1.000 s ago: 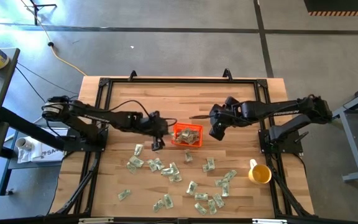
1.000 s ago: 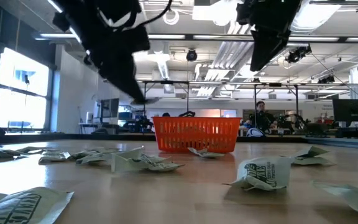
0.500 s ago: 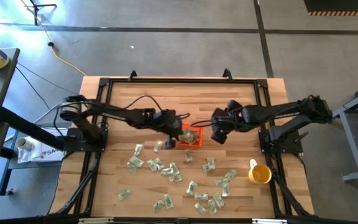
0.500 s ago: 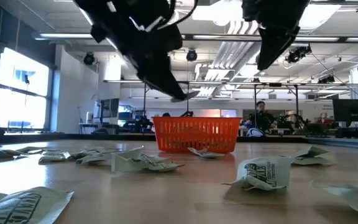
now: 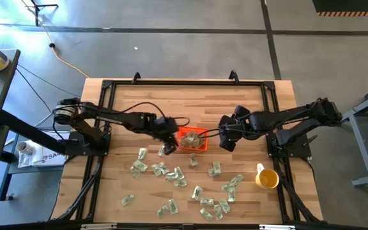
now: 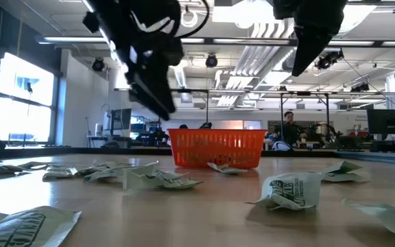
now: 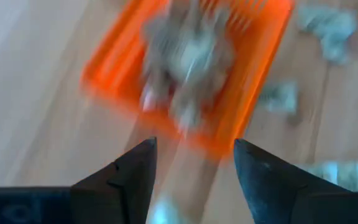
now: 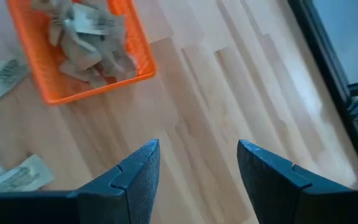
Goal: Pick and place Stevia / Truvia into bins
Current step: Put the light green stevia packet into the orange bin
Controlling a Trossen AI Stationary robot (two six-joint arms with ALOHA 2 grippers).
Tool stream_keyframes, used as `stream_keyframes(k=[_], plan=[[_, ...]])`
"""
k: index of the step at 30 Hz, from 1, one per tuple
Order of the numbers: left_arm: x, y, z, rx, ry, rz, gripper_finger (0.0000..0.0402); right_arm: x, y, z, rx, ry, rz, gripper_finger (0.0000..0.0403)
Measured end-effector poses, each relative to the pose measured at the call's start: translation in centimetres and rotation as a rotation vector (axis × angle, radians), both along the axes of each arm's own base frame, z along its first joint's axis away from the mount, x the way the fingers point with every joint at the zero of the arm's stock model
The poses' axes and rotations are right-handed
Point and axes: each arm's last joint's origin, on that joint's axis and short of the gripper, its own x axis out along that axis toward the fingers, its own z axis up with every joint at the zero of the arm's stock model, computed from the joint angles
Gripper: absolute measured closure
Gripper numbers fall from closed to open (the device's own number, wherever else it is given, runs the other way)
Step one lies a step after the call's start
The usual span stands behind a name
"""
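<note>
- Since a second ago the left gripper (image 5: 167, 142) has swung in to the orange bin (image 5: 193, 138) and is pulling back off its left edge, fingers apart and empty.
- Right gripper (image 5: 227, 139) is hovering just right of the bin, fingers also apart, empty.
- Stevia sachets (image 5: 174, 174) are lying scattered in front of the bin, with several more inside it.
- Next pick: should be descending square over one isolated sachet, closing flat.

Place: robotics lab in an open industrial hall
Floor: bare grey concrete (image 5: 190, 45) with a yellow cable (image 5: 66, 61)
Ceiling: exposed ducts (image 6: 252, 51) and strip lights
Background: monitors (image 6: 387, 123), framed workbenches, a seated person (image 6: 291, 129)
Fixture: wooden table (image 5: 190, 102) with a black frame
</note>
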Motion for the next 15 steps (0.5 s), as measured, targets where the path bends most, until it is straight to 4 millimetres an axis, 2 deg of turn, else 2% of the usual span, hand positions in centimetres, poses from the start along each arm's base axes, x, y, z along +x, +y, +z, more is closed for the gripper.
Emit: stream_keyframes(k=[6,10,15], plan=[[-2.7,-2.3,-0.3,-0.095,0.214,0.234,0.0156,0.2,-1.5,0.1,-0.057,0.0,-0.038,0.0196],[-2.6,-3.6,-1.2,-0.132,0.218,0.34,0.016,0.6,-2.7,0.2,-0.069,-0.02,-0.051,0.0196],[-2.2,-4.1,-3.3,-0.137,0.273,0.456,0.0155,1.0,-4.1,0.4,-0.073,-0.046,-0.048,0.0196]])
